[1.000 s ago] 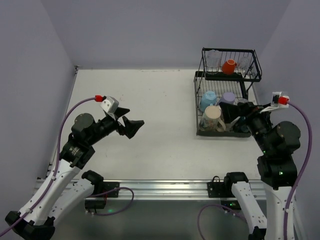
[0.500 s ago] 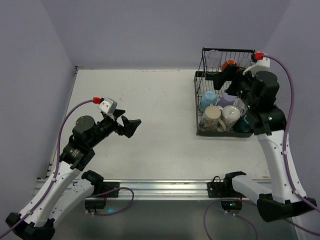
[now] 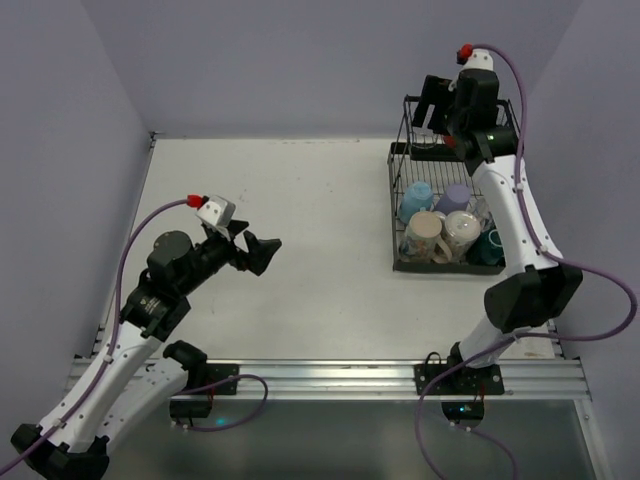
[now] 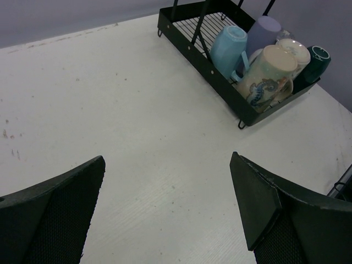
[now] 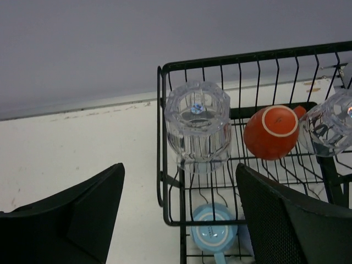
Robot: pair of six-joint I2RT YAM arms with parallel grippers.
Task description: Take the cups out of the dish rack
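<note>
Two fingers of the right gripper [image 5: 180, 165] stand wide apart with nothing between them. They hang above the upper basket [image 5: 220, 59] of the dish rack [image 3: 393, 215], framing an upturned clear glass [image 5: 197, 124]. The spread looks chosen to take that glass across its sides. It sits mouth-down on the wires, as drying cups do, and the grip can come from the front.

Room there is tight. The basket's left wall and front rim run just beside the glass. An orange-red cup [image 5: 273, 132] lies near on its right with a small gap, and a second glass [image 5: 330, 124] sits beyond that. Lifting straight up looks like the safest way out.

In the lower tray a light blue cup [image 4: 226, 47], a lavender cup [image 4: 264, 33], a beige mug [image 4: 267, 77] and a dark teal cup [image 4: 316, 60] are packed touching or nearly so.

The left gripper [image 4: 166, 158], also spread and holding nothing, hovers over the table [image 4: 110, 99] well apart from the rack and facing it. The white surface between them offers room to set cups down.
</note>
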